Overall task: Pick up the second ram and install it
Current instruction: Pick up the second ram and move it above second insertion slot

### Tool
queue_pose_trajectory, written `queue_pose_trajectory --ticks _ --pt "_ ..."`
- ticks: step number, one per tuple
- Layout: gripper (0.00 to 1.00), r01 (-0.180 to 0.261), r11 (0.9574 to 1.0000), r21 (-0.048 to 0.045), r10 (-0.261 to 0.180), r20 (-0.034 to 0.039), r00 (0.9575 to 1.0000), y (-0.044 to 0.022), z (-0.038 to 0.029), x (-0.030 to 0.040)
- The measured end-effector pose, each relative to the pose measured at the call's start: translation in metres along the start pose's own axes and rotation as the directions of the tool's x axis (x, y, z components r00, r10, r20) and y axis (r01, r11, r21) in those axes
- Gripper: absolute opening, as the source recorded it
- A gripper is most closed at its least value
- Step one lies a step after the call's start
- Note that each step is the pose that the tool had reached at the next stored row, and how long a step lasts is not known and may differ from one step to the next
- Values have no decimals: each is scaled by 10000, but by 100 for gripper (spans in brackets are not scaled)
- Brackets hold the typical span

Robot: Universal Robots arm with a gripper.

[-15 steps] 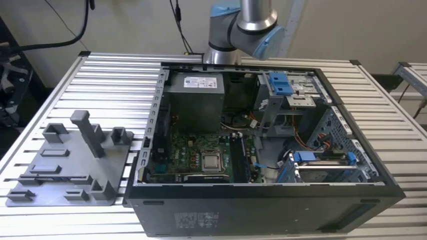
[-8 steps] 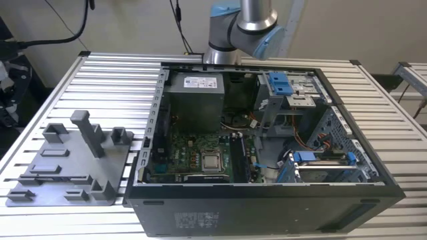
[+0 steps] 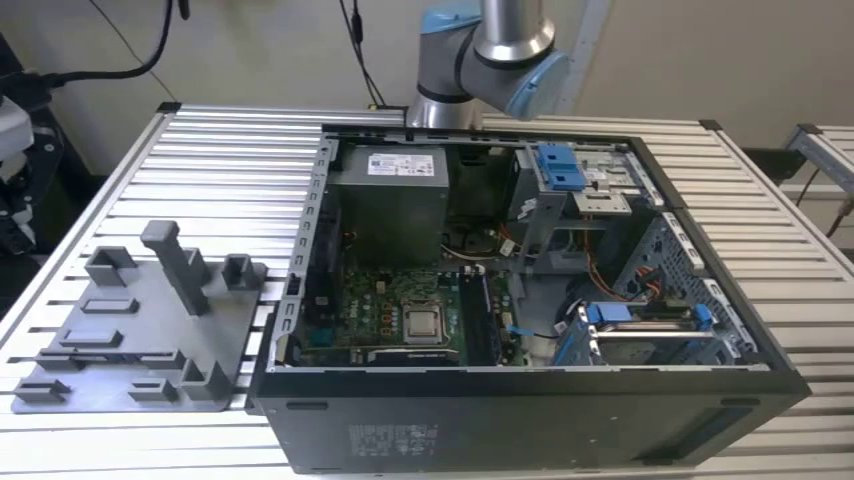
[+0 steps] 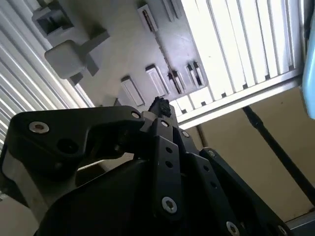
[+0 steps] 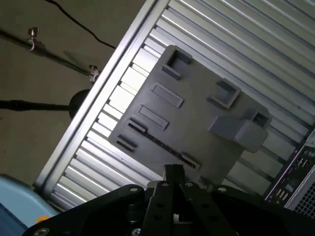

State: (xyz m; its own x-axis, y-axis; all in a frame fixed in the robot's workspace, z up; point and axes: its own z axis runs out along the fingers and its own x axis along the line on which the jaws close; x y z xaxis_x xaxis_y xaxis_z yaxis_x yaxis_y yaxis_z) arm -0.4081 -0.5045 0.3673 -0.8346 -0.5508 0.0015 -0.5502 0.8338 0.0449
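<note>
Second ram: its place cannot be told for sure. In the first wrist view a thin dark line [image 5: 165, 146] runs along a groove of the fixture plate. Whether that is the strip on edge or a bare groove cannot be told.
Gripper: the gripper [image 4: 157, 107] hangs high over the plate in both wrist views [image 5: 173, 173]. Its fingertips are drawn together with no gap showing, and nothing can be seen held between them.
Fixture plate: the grey fixture plate [image 3: 134, 330] lies flat on the table at the exterior view's left, just beside the case. In both wrist views [image 5: 197, 123] [image 4: 123, 44] it lies below the fingertips.
Tall post: the tall post [image 3: 174, 262] stands upright on the plate's far half [image 5: 241, 130] [image 4: 69, 56], among lower blocks and slotted holders.
Memory slots: long dark memory slots [image 3: 477, 315] run near to far, just right of the processor [image 3: 424, 322].
Motherboard: the green motherboard [image 3: 360, 300] lies in the near left part of the case floor.
Power supply: the grey power supply [image 3: 390, 205] sits at the far left inside the case.
Case: the black case [image 3: 534, 395] lies on its side with its top open. Its corner appears in the first wrist view [image 5: 300, 182].
Blue latches: one blue latch [image 3: 563, 168] is at the far right and another [image 3: 627, 312] at the near right.
Table: the slatted metal table [image 3: 227, 160] carries the plate and the case.
Arm: the arm [image 3: 487, 50] rises behind the case's far edge.
</note>
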Motion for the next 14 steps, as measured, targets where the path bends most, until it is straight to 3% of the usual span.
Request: queue_pose_trajectory --ticks 3,6,14 --pt "11 534 9986 0 -534 -24 9986 0 0 0" --pt "11 1088 9941 -1 -1088 -49 9941 2 0 -2" --pt "11 2368 9716 -3 -2368 -114 9715 9 0 -6"
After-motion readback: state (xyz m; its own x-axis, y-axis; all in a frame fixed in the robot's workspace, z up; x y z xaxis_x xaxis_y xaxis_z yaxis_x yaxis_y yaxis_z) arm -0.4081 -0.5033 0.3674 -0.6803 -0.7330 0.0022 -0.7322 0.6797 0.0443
